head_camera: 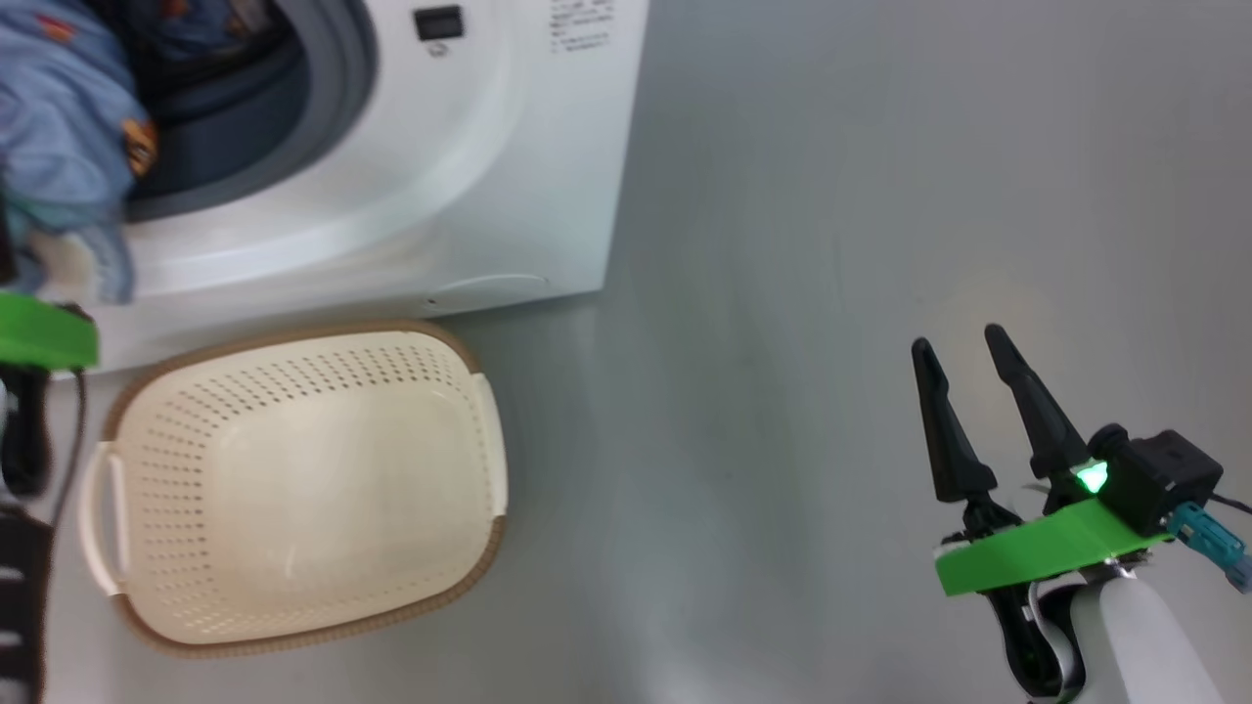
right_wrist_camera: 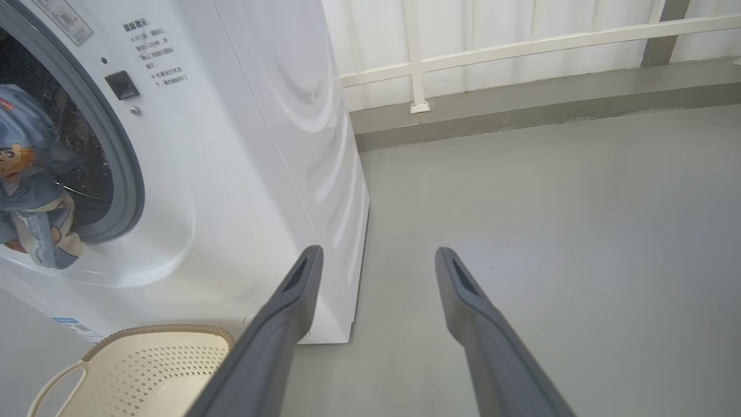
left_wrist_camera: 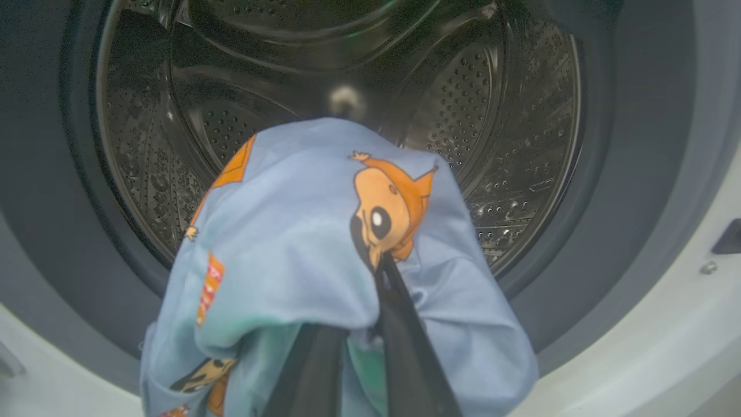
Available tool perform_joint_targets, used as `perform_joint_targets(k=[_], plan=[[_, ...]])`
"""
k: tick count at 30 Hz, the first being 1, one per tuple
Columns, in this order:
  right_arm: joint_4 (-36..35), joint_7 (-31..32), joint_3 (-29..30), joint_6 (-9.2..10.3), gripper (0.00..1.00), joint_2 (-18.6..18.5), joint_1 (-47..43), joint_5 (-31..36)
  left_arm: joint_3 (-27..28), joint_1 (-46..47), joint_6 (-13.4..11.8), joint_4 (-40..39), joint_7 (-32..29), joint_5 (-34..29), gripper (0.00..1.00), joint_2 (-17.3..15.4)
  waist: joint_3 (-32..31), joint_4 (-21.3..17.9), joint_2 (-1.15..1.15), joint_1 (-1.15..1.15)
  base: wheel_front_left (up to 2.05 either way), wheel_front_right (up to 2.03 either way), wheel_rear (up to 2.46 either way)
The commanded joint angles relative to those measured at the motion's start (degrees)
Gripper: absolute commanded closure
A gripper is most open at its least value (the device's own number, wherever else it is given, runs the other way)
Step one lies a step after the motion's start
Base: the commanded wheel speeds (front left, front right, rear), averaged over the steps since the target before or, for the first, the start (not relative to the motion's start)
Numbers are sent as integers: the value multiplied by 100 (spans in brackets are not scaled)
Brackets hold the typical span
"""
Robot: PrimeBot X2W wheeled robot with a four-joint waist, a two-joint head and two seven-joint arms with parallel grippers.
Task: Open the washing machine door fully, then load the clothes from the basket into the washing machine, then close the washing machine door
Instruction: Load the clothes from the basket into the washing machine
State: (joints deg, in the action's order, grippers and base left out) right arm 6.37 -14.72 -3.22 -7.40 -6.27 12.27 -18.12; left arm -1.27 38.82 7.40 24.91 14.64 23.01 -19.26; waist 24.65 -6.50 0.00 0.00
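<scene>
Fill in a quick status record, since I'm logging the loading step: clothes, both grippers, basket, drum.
clothes: blue printed bundle, hanging at the drum mouth
left gripper: shut on the clothes
right gripper: open, holding nothing, above the grey floor
basket: empty, on the floor before the washing machine
drum: perforated steel, open to view

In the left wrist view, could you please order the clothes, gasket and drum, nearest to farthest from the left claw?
1. clothes: gripped in the left claw, centre.
2. gasket: grey ring around the opening.
3. drum: perforated steel, farthest back.
</scene>
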Motion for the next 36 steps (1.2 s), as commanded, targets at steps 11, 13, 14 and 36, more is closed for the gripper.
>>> perform_joint_targets(k=[11, 13, 14, 36], plan=[[-197, -28, -267, -9, 0, 188, 385, -17, -62, 1747, 9, 1129, 36, -108, 100, -879, 923, -846, 0, 0, 0, 0, 0], [-211, -28, -288, -9, 0, 205, 415, -15, -33, 1976, 9, 1142, 36, -166, 100, -937, 983, -898, 0, 0, 0, 0, 0], [-218, -28, -296, -9, 0, 214, 430, -14, -5, 2071, 9, 1112, 36, -200, 100, -964, 1011, -924, 0, 0, 0, 0, 0], [-194, -28, -526, -9, 0, 319, 569, -39, 596, 2298, 9, 543, 36, -660, 91, -1174, 1158, -1206, 0, 0, 0, 0, 0]])
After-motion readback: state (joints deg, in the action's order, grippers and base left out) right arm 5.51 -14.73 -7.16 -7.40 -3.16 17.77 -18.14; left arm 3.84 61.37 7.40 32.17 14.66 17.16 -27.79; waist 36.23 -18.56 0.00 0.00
